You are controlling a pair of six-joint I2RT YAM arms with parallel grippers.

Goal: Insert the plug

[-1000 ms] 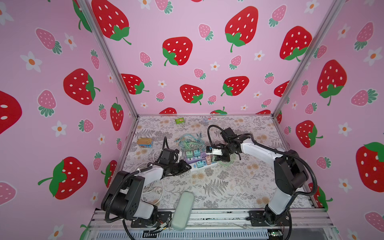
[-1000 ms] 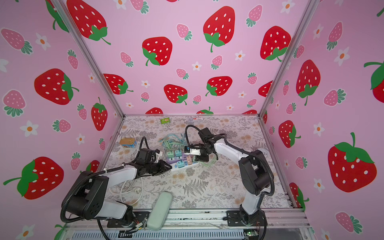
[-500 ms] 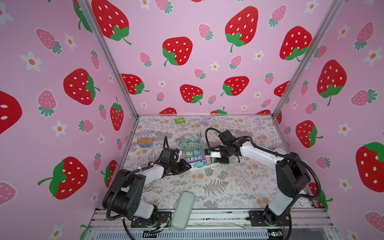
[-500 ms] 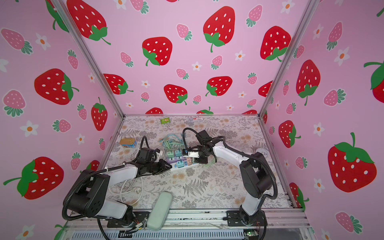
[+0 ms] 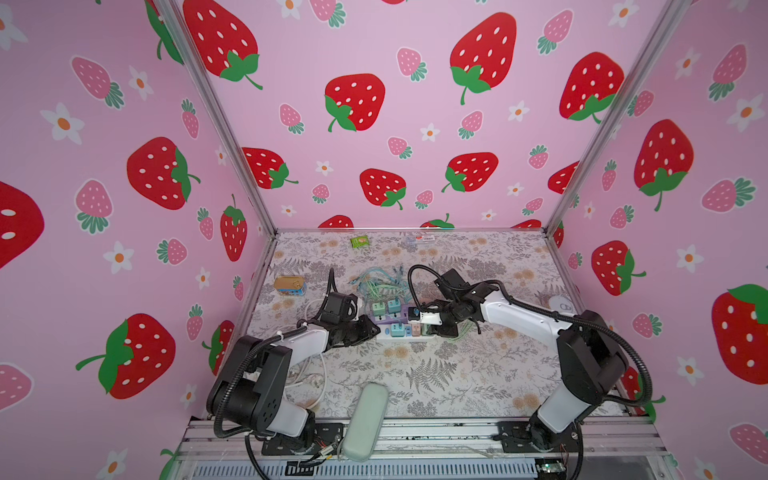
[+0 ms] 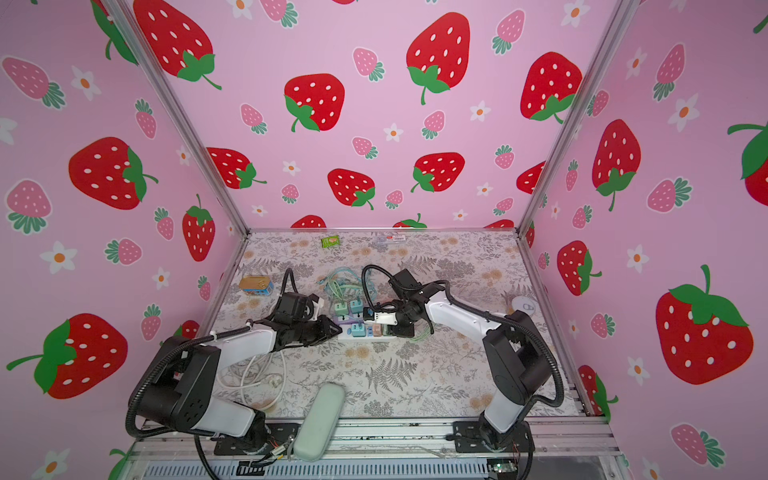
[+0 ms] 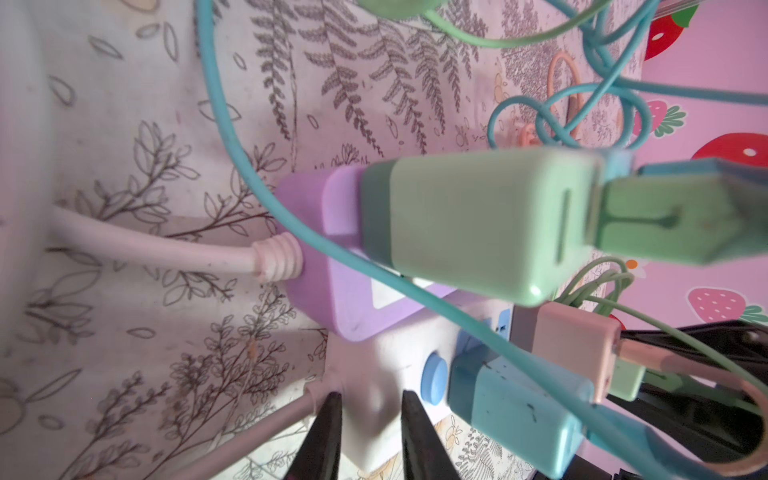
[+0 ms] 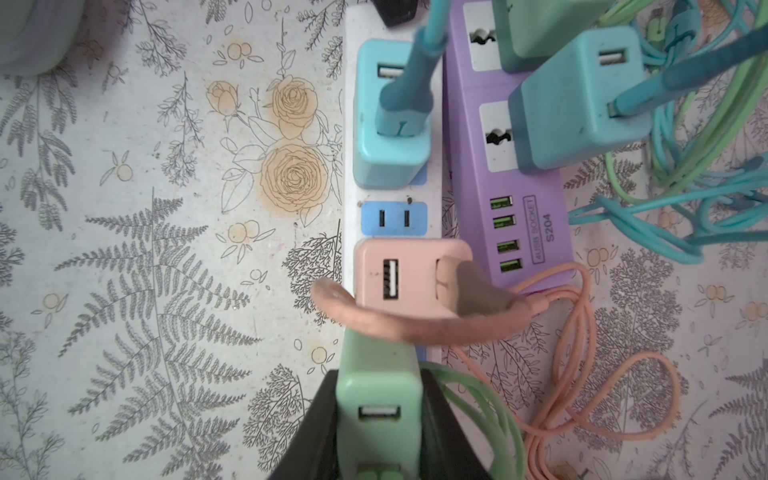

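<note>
Right gripper [image 8: 377,378] clamps the green plug [image 8: 376,411] upright over the end of the white power strip [image 8: 352,208], just beside the pink adapter [image 8: 411,278], apparently not yet seated, while the left gripper [image 7: 370,395] pinches the strip's opposite end.

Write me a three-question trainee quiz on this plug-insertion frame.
1. True or false: the right gripper grips the mint-green charger.
2. How many USB ports does the purple power strip have? A two, B four, C six.
3. Fill in: on the white power strip, the empty blue socket sits between the pink charger and the ___ charger.
Key: 1 true; 2 B; 3 light-blue charger.
</note>
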